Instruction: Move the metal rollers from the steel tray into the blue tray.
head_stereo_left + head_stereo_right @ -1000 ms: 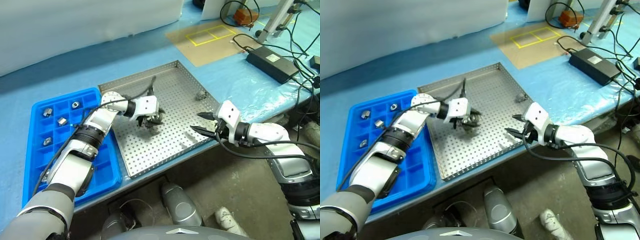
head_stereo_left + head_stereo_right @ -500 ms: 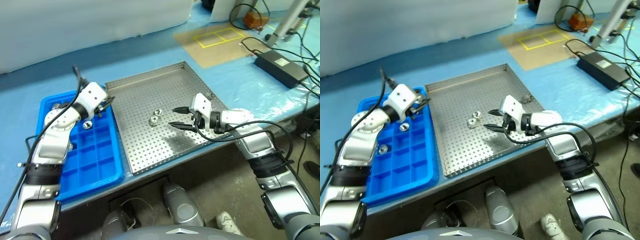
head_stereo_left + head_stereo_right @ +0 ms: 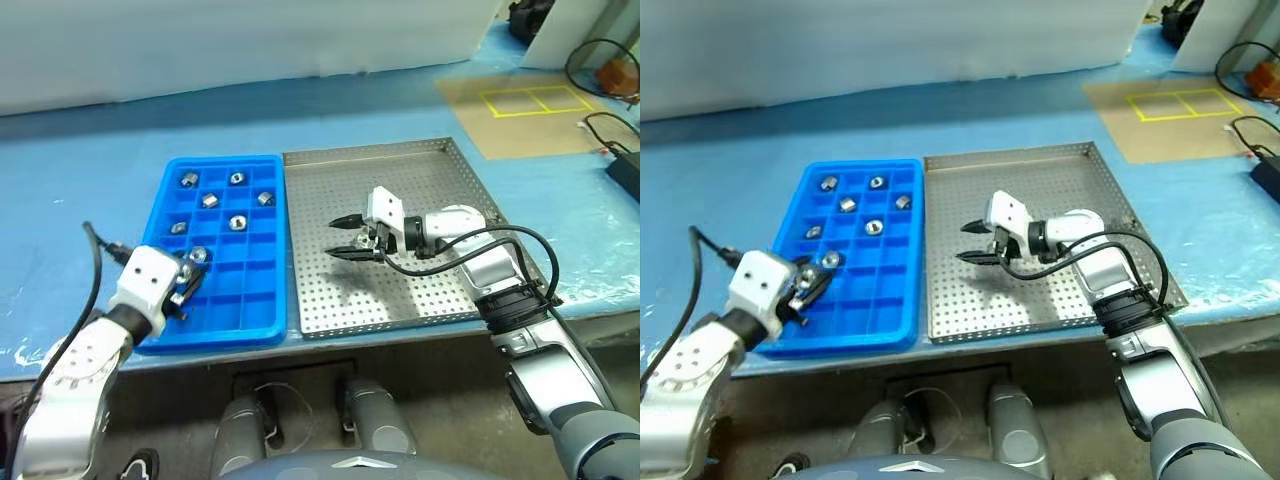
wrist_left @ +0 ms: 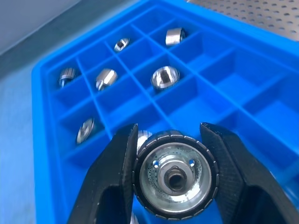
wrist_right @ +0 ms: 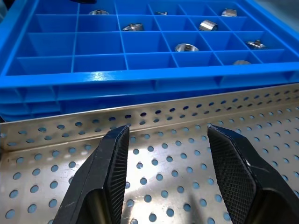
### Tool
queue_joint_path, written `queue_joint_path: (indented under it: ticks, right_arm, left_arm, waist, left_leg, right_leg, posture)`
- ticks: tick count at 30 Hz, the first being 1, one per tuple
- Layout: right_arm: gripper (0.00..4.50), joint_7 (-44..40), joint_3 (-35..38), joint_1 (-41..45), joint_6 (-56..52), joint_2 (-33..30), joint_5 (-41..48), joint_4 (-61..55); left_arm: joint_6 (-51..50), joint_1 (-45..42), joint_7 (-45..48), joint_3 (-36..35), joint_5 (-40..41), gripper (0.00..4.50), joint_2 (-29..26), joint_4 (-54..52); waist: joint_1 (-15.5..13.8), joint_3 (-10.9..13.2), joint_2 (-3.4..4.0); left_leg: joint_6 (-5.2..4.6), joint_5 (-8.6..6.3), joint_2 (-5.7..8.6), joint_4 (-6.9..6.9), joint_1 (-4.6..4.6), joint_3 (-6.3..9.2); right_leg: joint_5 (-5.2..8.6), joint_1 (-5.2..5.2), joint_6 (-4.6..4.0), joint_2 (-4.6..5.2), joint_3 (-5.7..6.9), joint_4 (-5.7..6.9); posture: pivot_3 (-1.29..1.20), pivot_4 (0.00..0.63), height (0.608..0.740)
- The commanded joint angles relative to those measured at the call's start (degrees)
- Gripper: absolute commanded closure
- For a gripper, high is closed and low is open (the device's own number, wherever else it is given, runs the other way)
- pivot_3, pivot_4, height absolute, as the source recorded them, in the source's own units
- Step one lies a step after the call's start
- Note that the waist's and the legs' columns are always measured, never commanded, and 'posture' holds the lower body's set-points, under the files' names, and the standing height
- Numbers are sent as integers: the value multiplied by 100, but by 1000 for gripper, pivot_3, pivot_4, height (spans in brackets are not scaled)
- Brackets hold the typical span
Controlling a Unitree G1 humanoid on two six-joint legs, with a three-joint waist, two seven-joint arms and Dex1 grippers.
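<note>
Gripping roller (image 4: pixel 174 176), left fingers (image 4: pixel 110 186) level

The left gripper (image 4: pixel 170 154) has carried a roller (image 4: pixel 174 173) from the steel tray (image 3: pixel 440 290) to the blue tray (image 3: pixel 262 325) — right gripper (image 3: pixel 343 236) moved inward over the steel.

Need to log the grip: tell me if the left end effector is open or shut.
Shut on a roller: in the left wrist view both fingers of the left end effector press its sides, above the blue tray.
</note>
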State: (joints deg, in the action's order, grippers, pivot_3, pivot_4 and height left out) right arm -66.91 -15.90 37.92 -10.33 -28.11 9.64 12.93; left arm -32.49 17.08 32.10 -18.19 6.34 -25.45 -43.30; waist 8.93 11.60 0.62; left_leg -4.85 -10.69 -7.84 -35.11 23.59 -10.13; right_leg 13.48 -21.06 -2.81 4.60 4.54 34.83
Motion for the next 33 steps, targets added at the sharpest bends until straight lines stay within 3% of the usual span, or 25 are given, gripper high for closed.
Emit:
queue_joint_path:
  ticks: [1,6,11,26,31,33]
  right_arm:
    - [1809,-123,62,49,101,-35,12,-52]
    - [1809,-220,60,59,40,-10,9,-99]
    - [1809,-295,63,83,-3,-5,20,-133]
    - [1809,-535,125,-89,-412,-168,223,-609]
    - [1809,-496,125,-91,-385,-138,201,-587]
    - [1809,-481,119,-89,-358,-130,187,-566]
  left_arm:
    - [6,310,31,-435,394,2336,35,-595]
    - [176,655,-129,-290,389,2336,77,-668]
    - [244,614,-379,130,254,2336,135,-551]
    - [513,974,-398,364,152,2336,-107,160]
    - [613,764,-578,394,49,1106,-136,310]
    - [526,581,-613,449,111,1106,-142,194]
  waist:
    - [-137,1,0]
    - [-378,1,2]
    - [-500,1,1]
    - [-504,-3,4]
    - [-503,-6,8]
    - [-505,-6,8]
  left_leg:
    - [5,2,0,1,-7,0]
    - [21,9,0,12,-30,-1]
    - [28,14,0,28,-32,-11]
    - [46,27,-3,87,-46,-30]
    - [50,28,-2,87,-59,-32]
    - [50,28,-2,87,-58,-32]
  right_leg:
    - [1,5,1,-2,-3,2]
    - [20,9,35,-14,-32,3]
    - [3,-1,5,-24,-58,3]
    - [8,-21,-6,-33,-71,-7]
    - [8,-14,-6,-33,-76,-5]
    - [8,-15,-6,-33,-77,-5]
  posture:
    - [-312,150,740]
    - [-296,150,740]
    - [-298,150,740]
    - [-321,150,740]
    - [-323,150,740]
    - [-323,150,740]
